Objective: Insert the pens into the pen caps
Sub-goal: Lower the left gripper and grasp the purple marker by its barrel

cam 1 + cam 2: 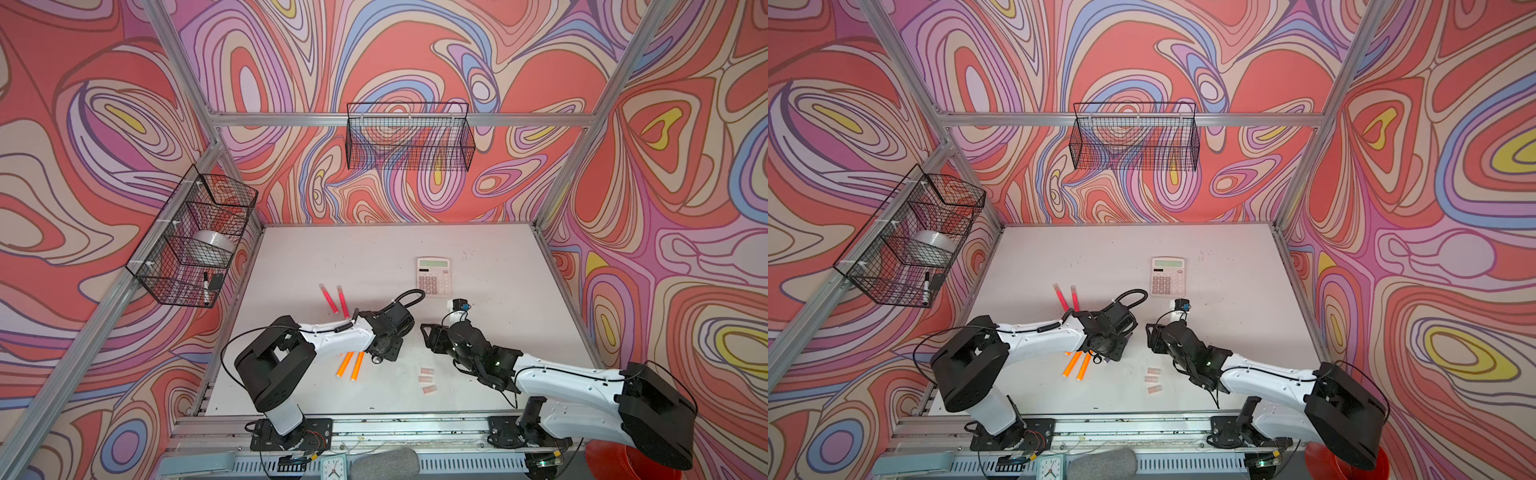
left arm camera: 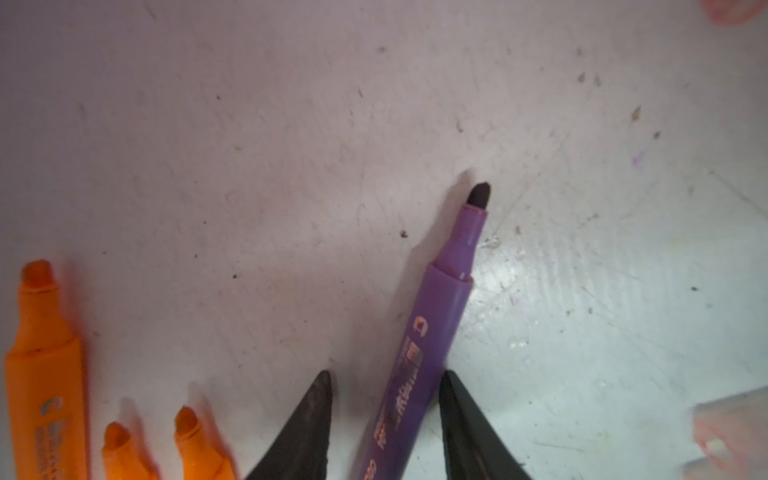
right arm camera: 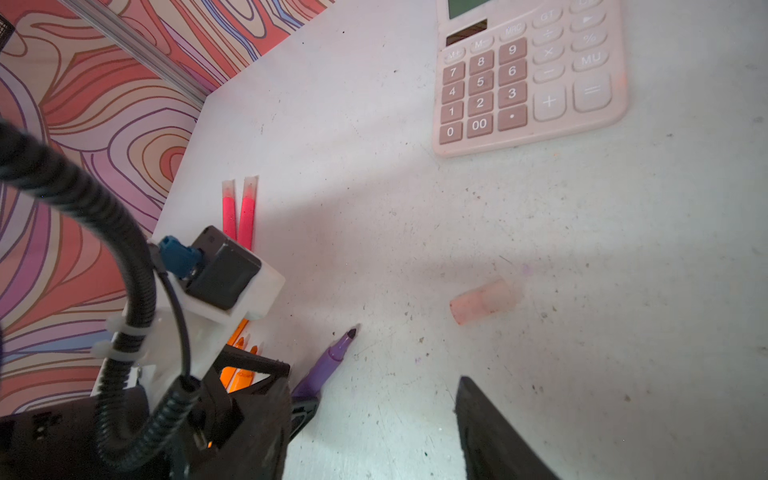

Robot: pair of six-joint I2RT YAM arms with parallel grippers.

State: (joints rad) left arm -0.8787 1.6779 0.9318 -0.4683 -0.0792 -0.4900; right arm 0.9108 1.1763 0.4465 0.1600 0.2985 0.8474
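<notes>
A purple pen (image 2: 436, 324) lies on the white table (image 2: 291, 124), its dark tip bare. My left gripper (image 2: 386, 376) is open astride its barrel: one finger touches the pen, the other stands a little off it. Three orange pens (image 2: 41, 365) (image 2: 120, 449) (image 2: 195, 436) lie beside it, two showing in a top view (image 1: 351, 365). Two pink pens (image 1: 328, 299) (image 1: 343, 299) wear pale caps. Three loose pen caps (image 1: 427, 379) lie near the front. Another cap (image 3: 484, 301) lies ahead of my right gripper (image 3: 365, 382), which is open and empty, facing the left one.
A pink calculator (image 1: 433, 276) lies behind the grippers. A wire basket (image 1: 191, 237) on the left wall holds a tape roll and a black-and-white marker (image 1: 205, 286). Another wire basket (image 1: 409, 137) hangs on the back wall.
</notes>
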